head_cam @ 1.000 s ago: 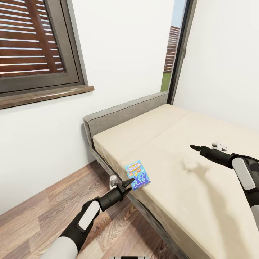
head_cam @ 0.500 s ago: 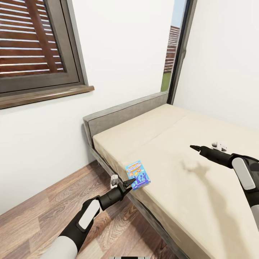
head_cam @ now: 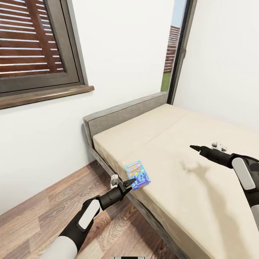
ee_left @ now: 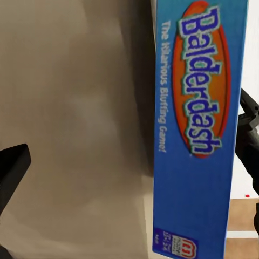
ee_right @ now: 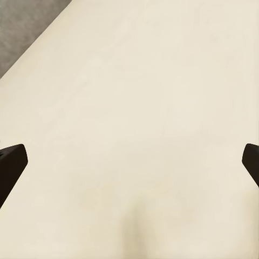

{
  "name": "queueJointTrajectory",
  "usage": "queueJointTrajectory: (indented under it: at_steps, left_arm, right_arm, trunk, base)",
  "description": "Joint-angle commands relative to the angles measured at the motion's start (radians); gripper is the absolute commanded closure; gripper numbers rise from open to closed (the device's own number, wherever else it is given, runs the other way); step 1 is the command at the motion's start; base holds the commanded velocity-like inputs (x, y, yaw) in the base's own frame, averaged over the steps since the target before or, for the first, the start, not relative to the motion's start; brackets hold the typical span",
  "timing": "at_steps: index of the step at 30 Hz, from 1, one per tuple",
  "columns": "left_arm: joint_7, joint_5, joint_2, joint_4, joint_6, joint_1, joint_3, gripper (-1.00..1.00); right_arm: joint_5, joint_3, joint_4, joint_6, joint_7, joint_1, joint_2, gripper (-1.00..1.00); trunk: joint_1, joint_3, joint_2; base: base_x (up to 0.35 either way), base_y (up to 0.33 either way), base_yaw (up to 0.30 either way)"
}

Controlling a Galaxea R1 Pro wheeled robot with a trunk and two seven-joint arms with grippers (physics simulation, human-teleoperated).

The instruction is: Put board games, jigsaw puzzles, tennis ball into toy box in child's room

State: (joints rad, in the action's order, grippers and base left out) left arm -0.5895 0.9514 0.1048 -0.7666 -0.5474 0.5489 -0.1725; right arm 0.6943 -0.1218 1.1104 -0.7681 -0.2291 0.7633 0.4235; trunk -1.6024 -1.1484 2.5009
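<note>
Reaching toward the board game (head_cam: 137, 175) with the left gripper (head_cam: 128, 183) — fingers spread wide, nothing held yet; seen from the left wrist as one dark finger (ee_left: 12, 171) far off one side and the other (ee_left: 248, 132) just past the box's far face, so the box (ee_left: 197, 124) sits between them but closer to one finger. Blue box, "Balderdash" on its face, lying at the near edge of the bed (head_cam: 201, 187), one corner hanging slightly over the side toward the wooden floor (head_cam: 46, 212). Probably approached from the floor side for that reason: overhanging edge offers a face for each finger without digging into the mattress.

Held out above the middle of the mattress, well apart from the box, the right gripper (head_cam: 196, 147) — open too, both fingertips at the far margins of the right wrist view (ee_right: 11, 162), bare cream fabric between, nothing grasped. Likely parked there to stay clear of the left arm's work, or ready for the second game, which cannot be made out anywhere on the visible stretch of bed.

Judging by this: pickup of the first bed game just starting, closing not yet done. Slight risk — off-centre box could get nudged off the edge when the fingers shut
</note>
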Motion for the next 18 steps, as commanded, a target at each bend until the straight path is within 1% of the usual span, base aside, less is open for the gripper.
queueJointTrajectory:
  at_steps: [1,9,18]
  left_arm:
    - [-0.002,0.027,0.007,-0.001,-0.002,0.002,0.001,-1.0]
    - [-0.001,0.027,0.007,-0.003,-0.002,0.002,0.001,-1.0]
    - [0.0,0.027,0.007,-0.039,-0.002,-0.006,0.0,-1.0]
  right_arm:
    - [-0.004,-0.002,0.0,-0.005,-0.006,0.001,0.0,-1.0]
    - [-0.004,-0.001,0.0,-0.005,-0.006,0.001,0.0,-1.0]
    - [-0.005,-0.001,0.0,-0.005,-0.005,0.001,-0.006,-1.0]
  trunk:
    - [0.0,-0.001,0.0]
    - [0.0,-0.001,0.0]
    - [0.0,-0.001,0.0]
  base:
    - [0.0,0.0,0.0]
    - [0.0,0.0,0.0]
    - [0.0,0.0,0.0]
